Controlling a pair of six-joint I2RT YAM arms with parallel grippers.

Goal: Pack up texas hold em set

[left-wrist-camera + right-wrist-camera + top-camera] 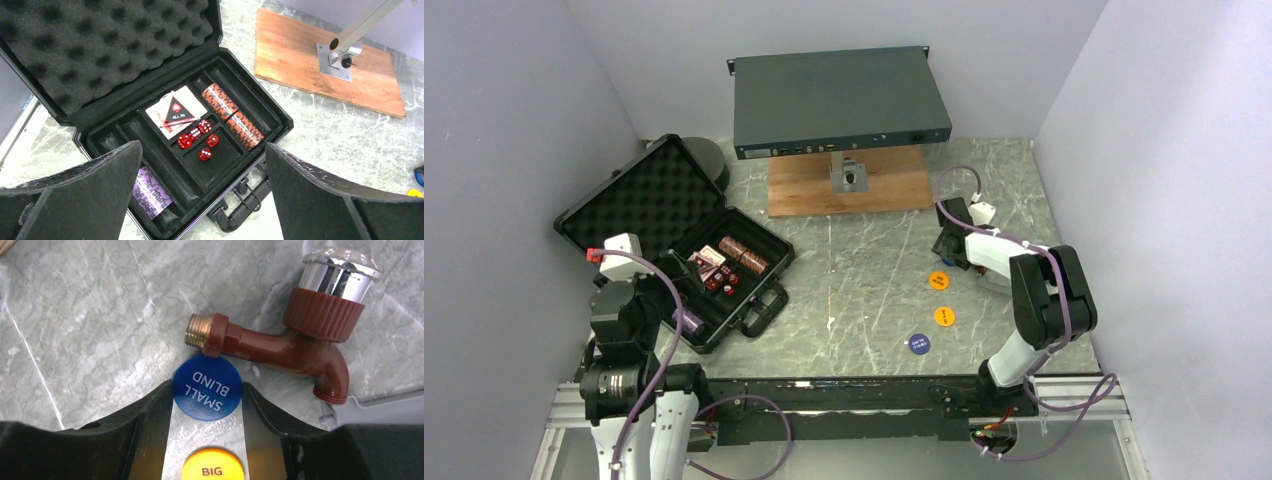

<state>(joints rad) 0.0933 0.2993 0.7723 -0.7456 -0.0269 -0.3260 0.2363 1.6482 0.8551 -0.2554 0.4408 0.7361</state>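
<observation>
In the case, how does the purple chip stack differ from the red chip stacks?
Colour: the purple chip stack is violet; the red chip stacks are red with black marks. Number: the purple is one roll; the red are two rolls end to end. Place: purple and red lie in slots on opposite sides of the dice. Both lie on their sides in the case.

top: taken from above and behind, aimed down, whole table point(874, 270) covered | left wrist: aimed slantwise down, open case point(100, 45) seen near | right wrist: held very close over the table | shared by top and left wrist: case, wooden board point(300, 55)
</observation>
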